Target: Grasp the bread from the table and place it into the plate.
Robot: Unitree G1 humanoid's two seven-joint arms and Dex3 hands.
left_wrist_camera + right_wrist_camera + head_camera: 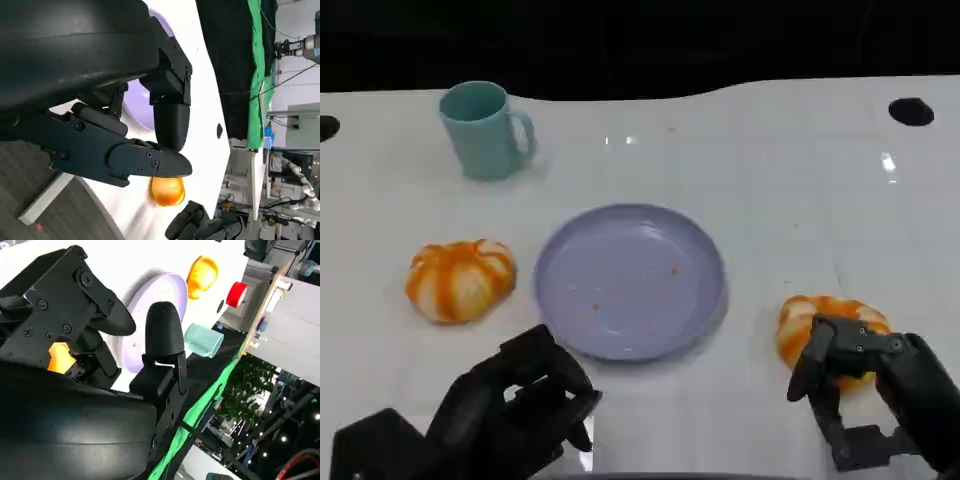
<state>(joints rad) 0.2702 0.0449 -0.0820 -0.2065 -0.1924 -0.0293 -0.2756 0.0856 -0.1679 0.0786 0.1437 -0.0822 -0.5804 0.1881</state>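
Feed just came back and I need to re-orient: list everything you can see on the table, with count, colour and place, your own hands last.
bread: 2, orange and cream; one left of the plate, one right of the plate under the right hand's fingers
plate: 1, lavender, centre of the table, a few crumbs in it
mug: 1, teal, far left, upright, handle to the right
table: 1, white, with a dark round hole at each far edge
left hand: 1, black, near edge, below the plate, fingers curled, holding nothing
right hand: 1, black, near right, fingers above the right-side bread
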